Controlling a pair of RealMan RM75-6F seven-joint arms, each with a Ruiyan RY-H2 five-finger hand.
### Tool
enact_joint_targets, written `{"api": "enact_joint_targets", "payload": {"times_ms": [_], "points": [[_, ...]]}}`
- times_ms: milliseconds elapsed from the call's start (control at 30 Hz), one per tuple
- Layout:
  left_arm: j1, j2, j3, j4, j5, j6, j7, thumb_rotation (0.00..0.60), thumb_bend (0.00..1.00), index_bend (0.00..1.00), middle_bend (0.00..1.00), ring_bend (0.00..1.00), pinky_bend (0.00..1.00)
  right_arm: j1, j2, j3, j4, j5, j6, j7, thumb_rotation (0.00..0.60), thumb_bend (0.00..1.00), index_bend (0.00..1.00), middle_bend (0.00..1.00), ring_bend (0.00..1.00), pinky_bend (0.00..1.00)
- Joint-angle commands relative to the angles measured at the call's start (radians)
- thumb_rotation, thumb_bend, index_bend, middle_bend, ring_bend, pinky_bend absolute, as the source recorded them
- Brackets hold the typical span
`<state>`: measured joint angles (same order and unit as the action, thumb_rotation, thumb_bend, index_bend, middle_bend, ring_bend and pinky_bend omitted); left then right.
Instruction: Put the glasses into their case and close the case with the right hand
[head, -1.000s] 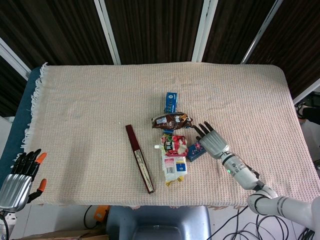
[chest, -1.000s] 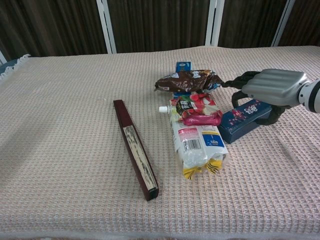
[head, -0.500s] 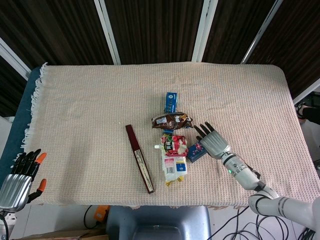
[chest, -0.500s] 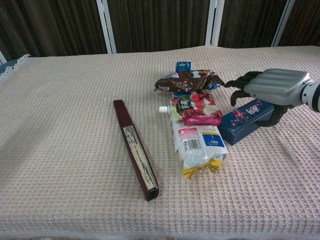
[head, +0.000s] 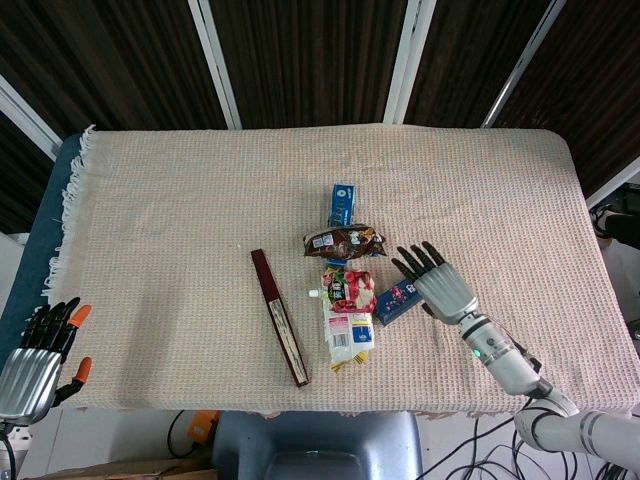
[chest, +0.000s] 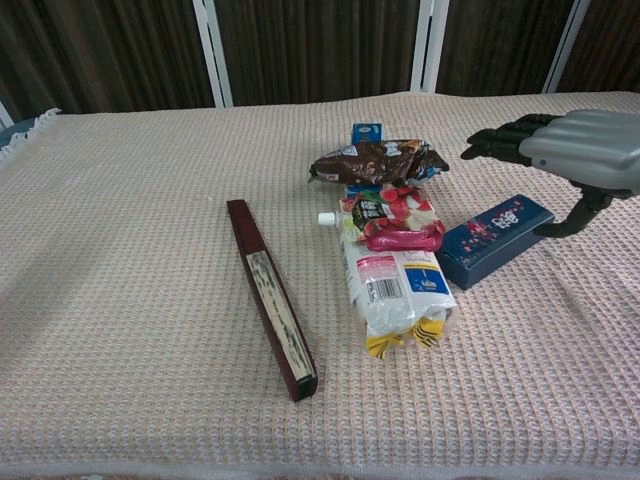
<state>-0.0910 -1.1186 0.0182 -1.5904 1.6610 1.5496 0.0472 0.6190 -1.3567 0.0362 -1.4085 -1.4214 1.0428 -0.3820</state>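
The glasses case (head: 397, 299) (chest: 493, 240) is a dark blue box with a pink flower print. It lies shut on the cloth, right of the snack pile. No glasses show in either view. My right hand (head: 440, 282) (chest: 575, 150) hovers above and just right of the case, fingers spread and stretched out, holding nothing and not touching it. My left hand (head: 35, 360) hangs off the table's near left corner with its fingers apart and nothing in it; the chest view does not show it.
A brown snack bag (chest: 378, 161), a small blue carton (chest: 367, 132), a red pouch (chest: 395, 218) and a white spouted pouch (chest: 395, 290) lie in a row left of the case. A long dark red box (chest: 270, 296) lies further left. A woven cloth (chest: 130, 200) covers the table.
My right hand has lifted off the case and drawn back to the right, its fingers straightening. The case stays where it lay. The left hand has barely moved.
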Motion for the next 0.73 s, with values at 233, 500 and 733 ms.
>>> {"api": "enact_joint_targets", "payload": {"times_ms": [233, 500, 733], "points": [[0.004, -0.013, -0.001, 0.013, 0.019, 0.022, 0.004, 0.600, 0.43, 0.00, 0.00, 0.00, 0.06, -0.410, 0.133, -0.186, -0.163, -0.208, 0.571, 0.062, 0.600, 0.37, 0.11, 0.00, 0.00, 0.00], [0.001, -0.020, 0.004, 0.021, 0.044, 0.033, -0.010, 0.600, 0.41, 0.00, 0.00, 0.00, 0.06, -0.513, 0.152, -0.172, -0.111, -0.210, 0.678, 0.223, 0.600, 0.36, 0.11, 0.00, 0.00, 0.00], [0.011, -0.021, 0.013, 0.020, 0.050, 0.040, 0.007, 0.600, 0.41, 0.00, 0.00, 0.00, 0.06, -0.514, 0.161, -0.159, -0.128, -0.220, 0.623, 0.204, 0.600, 0.36, 0.10, 0.00, 0.00, 0.00]]}}
